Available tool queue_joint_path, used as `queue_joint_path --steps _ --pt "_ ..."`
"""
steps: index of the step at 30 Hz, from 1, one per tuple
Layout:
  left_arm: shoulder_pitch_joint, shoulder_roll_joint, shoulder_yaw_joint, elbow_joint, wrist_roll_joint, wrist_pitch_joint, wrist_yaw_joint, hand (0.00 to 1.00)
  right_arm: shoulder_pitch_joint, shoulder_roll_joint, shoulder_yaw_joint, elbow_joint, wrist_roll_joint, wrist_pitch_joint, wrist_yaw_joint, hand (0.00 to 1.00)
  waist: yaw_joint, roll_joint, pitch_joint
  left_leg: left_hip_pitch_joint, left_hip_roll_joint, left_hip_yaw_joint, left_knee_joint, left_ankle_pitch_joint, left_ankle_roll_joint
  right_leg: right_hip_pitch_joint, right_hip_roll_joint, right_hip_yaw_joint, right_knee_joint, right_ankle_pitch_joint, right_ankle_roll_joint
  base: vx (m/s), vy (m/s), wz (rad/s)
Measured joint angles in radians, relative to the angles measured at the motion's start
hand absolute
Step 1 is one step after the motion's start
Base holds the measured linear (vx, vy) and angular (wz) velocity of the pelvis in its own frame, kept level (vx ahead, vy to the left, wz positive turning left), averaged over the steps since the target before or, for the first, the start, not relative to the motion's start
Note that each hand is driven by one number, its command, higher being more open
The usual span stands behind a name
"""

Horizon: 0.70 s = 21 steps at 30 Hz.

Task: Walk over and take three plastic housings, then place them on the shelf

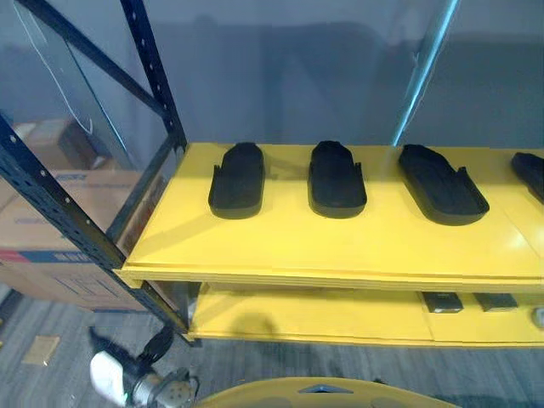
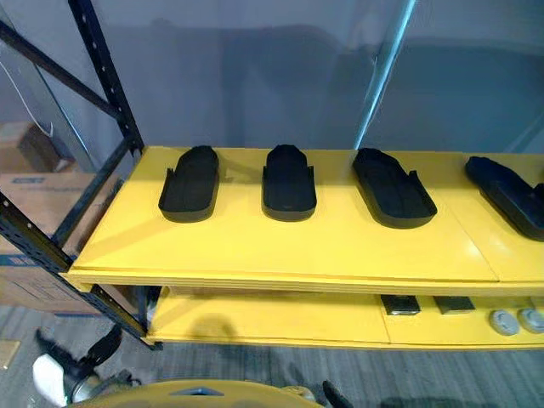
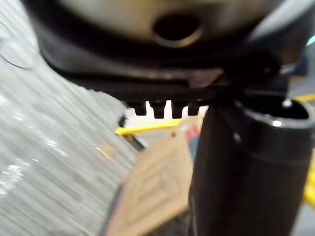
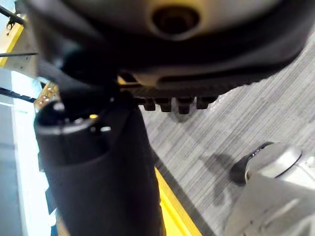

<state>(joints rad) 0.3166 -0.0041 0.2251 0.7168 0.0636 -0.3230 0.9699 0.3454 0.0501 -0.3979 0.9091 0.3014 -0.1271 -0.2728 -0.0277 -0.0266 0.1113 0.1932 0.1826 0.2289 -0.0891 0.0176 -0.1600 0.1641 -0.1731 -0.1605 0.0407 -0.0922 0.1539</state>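
Observation:
Several black plastic housings lie in a row on the yellow top shelf board [image 1: 297, 246]: one at the left [image 1: 237, 180], one in the middle [image 1: 337, 178], one to the right [image 1: 442, 184], and another at the right edge [image 2: 510, 194]. My left hand [image 1: 127, 378] hangs low at the lower left, below the shelf's front edge and above the floor, open and holding nothing. A dark toothed edge and a black cylinder show in the left wrist view. My right hand [image 4: 98, 167] is open too, over grey floor, with its fingers [image 4: 172, 104] straight.
A black rack upright [image 1: 153, 76] and diagonal braces stand at the shelf's left end. Cardboard boxes [image 1: 42, 238] sit left of the rack. The lower yellow shelf [image 1: 314, 319] holds small dark flat parts [image 1: 442, 302] and round grey pieces [image 2: 504, 321]. A pale pole [image 1: 425, 68] rises behind.

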Motion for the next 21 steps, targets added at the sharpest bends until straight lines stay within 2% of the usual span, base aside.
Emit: queue_joint_path --steps 2,3,5,7,9,12,14,15,17,18,19,20,21 --pt "0.031 -0.009 0.063 0.023 -0.064 0.000 0.046 1.00 -0.003 0.015 0.001 0.014 -0.001 0.014 0.003 1.00 0.011 -0.037 0.020 0.004 -0.001 -0.006 0.001 0.003 -0.010 0.015 0.000 -0.002 -0.002 0.010 0.004 0.17 0.015 0.10" --pt "0.036 -0.015 0.076 0.035 -0.069 0.000 0.055 1.00 0.001 0.014 -0.002 0.020 0.000 0.014 0.002 1.00 0.018 -0.039 0.020 0.007 -0.003 -0.005 0.004 0.004 -0.012 0.020 -0.001 -0.001 -0.003 0.010 0.004 0.23 0.023 0.05" --pt "0.049 -0.043 0.116 0.042 -0.072 -0.005 0.075 1.00 0.002 0.014 -0.005 0.020 0.000 0.014 0.002 1.00 0.026 -0.034 0.023 0.011 -0.009 -0.005 0.005 0.003 -0.012 0.030 -0.006 -0.009 -0.007 0.011 0.003 0.16 0.020 0.12" --pt "0.058 -0.068 0.142 0.043 -0.078 -0.009 0.074 1.00 -0.008 0.011 -0.004 0.020 -0.001 0.014 0.016 1.00 0.028 -0.012 0.032 0.025 -0.012 -0.005 0.006 0.003 -0.012 0.054 -0.010 -0.032 -0.007 0.011 0.003 0.12 0.011 0.20" --pt "0.060 -0.069 0.146 0.044 -0.105 -0.009 0.062 1.00 -0.012 0.011 -0.003 0.016 -0.001 0.014 0.026 1.00 0.027 -0.001 0.031 0.037 -0.012 -0.002 0.006 0.003 -0.012 0.065 -0.011 -0.039 -0.006 0.010 0.003 0.05 0.003 0.09" --pt "0.051 -0.070 0.172 0.070 -0.198 -0.003 -0.080 1.00 -0.026 -0.005 -0.009 0.014 0.000 0.021 0.036 1.00 0.027 0.015 0.031 0.042 -0.012 0.009 0.006 0.002 -0.011 0.066 -0.013 -0.044 -0.002 0.009 0.000 -0.01 -0.002 -0.02" --pt "0.042 -0.072 0.193 0.103 -0.235 0.029 -0.248 1.00 -0.037 -0.007 -0.027 0.015 0.021 0.050 0.058 1.00 0.026 0.019 0.033 0.043 -0.012 0.012 0.005 0.001 -0.009 0.063 -0.014 -0.044 0.002 0.006 -0.004 -0.05 -0.008 -0.05" --pt "0.041 -0.072 0.192 0.107 -0.242 0.041 -0.294 1.00 -0.038 -0.007 -0.031 0.015 0.026 0.057 0.064 1.00 0.026 0.019 0.033 0.044 -0.012 0.013 0.005 0.001 -0.009 0.062 -0.014 -0.045 0.005 0.004 -0.005 -0.09 -0.007 -0.02" --pt "0.036 -0.064 0.184 0.125 -0.272 0.095 -0.485 1.00 -0.047 -0.004 -0.045 0.015 0.030 0.089 0.091 1.00 0.028 0.019 0.035 0.053 -0.013 0.025 0.004 -0.002 -0.008 0.061 -0.016 -0.043 0.010 -0.004 -0.007 -0.13 -0.004 -0.13" --pt "0.033 -0.063 0.178 0.130 -0.290 0.107 -0.528 1.00 -0.049 -0.005 -0.046 0.015 0.029 0.096 0.098 1.00 0.029 0.016 0.038 0.057 -0.013 0.031 0.004 -0.002 -0.008 0.061 -0.017 -0.040 0.010 -0.006 -0.005 -0.18 -0.010 -0.23" --pt "0.025 -0.062 0.169 0.139 -0.334 0.136 -0.618 1.00 -0.048 -0.005 -0.046 0.015 0.028 0.107 0.111 1.00 0.027 0.019 0.041 0.060 -0.011 0.038 0.001 -0.001 -0.008 0.060 -0.016 -0.037 0.013 -0.005 -0.004 -0.13 -0.009 -0.16" --pt "0.024 -0.060 0.170 0.137 -0.361 0.148 -0.666 1.00 -0.048 -0.005 -0.048 0.015 0.028 0.116 0.118 1.00 0.026 0.016 0.040 0.062 -0.010 0.039 0.001 -0.001 -0.008 0.059 -0.015 -0.035 0.015 -0.006 -0.006 -0.15 -0.013 -0.14" --pt "0.015 -0.044 0.168 0.140 -0.420 0.192 -0.760 1.00 -0.047 -0.004 -0.057 0.015 0.022 0.135 0.130 1.00 0.025 0.015 0.035 0.061 -0.008 0.044 0.001 0.002 -0.006 0.051 -0.014 -0.029 0.021 -0.011 -0.013 -0.13 -0.012 -0.08"
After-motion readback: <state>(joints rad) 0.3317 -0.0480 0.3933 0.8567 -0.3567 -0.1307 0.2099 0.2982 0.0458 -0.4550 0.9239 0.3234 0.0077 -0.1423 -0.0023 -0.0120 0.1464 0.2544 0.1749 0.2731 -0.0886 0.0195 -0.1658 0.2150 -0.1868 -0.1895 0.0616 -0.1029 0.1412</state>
